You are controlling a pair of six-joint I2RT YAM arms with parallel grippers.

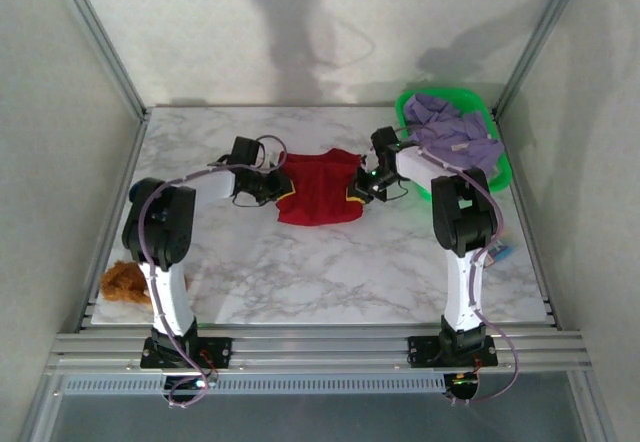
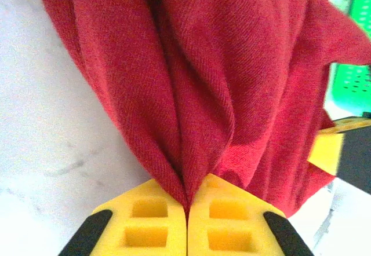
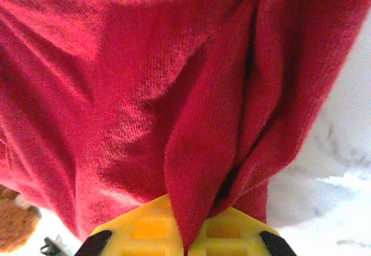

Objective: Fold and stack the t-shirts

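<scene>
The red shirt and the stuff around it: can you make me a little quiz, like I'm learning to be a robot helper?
1. True or false: the left tool and the right tool are both shut on the red shirt.
2. Where is the purple shirt? A: in the green basket. B: under the red shirt. C: hanging from the left tool.
3. Fill the gap: the fuzzy lump near the left arm's base is ___ in colour.

Key: 1 true; 2 A; 3 orange-brown.
</scene>
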